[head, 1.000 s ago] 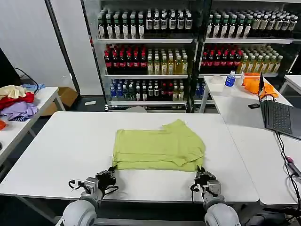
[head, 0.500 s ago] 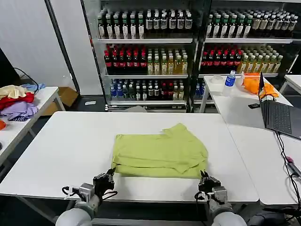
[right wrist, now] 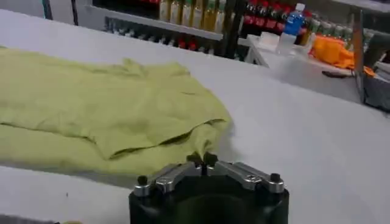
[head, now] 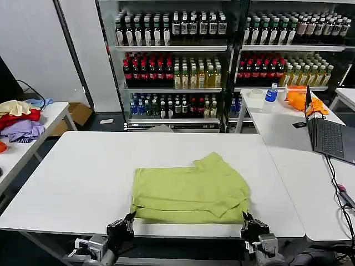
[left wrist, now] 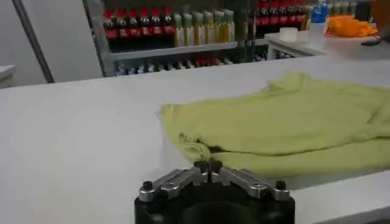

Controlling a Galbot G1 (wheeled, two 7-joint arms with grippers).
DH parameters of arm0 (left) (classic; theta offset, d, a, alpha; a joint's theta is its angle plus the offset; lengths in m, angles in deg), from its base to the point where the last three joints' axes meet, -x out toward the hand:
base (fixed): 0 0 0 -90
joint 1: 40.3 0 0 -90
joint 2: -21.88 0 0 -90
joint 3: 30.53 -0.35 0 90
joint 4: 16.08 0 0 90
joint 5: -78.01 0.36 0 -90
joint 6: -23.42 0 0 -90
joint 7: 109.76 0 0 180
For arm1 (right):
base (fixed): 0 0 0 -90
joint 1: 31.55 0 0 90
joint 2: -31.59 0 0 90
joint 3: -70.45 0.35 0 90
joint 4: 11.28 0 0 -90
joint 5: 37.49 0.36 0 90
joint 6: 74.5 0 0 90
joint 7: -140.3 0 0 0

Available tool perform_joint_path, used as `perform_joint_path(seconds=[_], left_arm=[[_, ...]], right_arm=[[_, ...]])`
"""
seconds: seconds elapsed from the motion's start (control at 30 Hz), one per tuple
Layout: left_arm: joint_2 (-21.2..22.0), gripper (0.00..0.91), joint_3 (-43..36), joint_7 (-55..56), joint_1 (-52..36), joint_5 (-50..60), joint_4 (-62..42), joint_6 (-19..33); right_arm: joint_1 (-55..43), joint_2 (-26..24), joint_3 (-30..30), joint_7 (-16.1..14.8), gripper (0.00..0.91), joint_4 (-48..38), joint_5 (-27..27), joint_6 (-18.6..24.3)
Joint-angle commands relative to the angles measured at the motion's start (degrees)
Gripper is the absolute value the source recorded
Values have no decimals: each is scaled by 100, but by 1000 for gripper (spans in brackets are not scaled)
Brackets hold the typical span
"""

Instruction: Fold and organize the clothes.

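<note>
Lime-green cotton T-shirt [head: 190, 190], folded into a wide, rumpled rectangle, long axis running between left gripper [head: 120, 228] and right gripper [head: 254, 227] along the white table's [head: 77, 172] near edge. Sleeve bump on the side away from both. Near corners pinched: left fingers [left wrist: 202, 167] clamped together on one, right fingers [right wrist: 194, 161] on the other.

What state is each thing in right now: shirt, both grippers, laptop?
T-shirt: folded, lying flat on the white table, near edge at the table's front.
Left gripper: shut, pinching the shirt's near left corner.
Right gripper: shut, pinching the shirt's near right corner.
Laptop: open, on the table to the right.
</note>
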Motion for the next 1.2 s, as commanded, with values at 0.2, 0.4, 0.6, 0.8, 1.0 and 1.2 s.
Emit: perform_joint_path(seconds=[0.2,0.4,0.6,0.8,1.0,1.2], left_arm=[[-201,907,552,130,106,-281,360,-113],[-304,907,475,224,-553,-687,-94,-170],[-281,907,-124,315,-2105,-1265,-1351,-413],[-199,907,-767,380,-3283,-1465,-2364,-506],[-16,907,-1194,401,-4024,-1450,-3142,-532],[129,907,-1385,389,-4532,-1538,-3816,-518]], right_arm=[[0,-166,359,2,907,440,8,617],[-911,-397,91,149,907,-121,411,506],[-2812,-382,-837,387,907,-1546,895,53],[-4420,-177,-1421,532,907,-2965,1445,-173],[-5150,92,-1718,550,907,-4088,1648,-237],[-5646,423,-1837,482,907,-4962,1700,-235]])
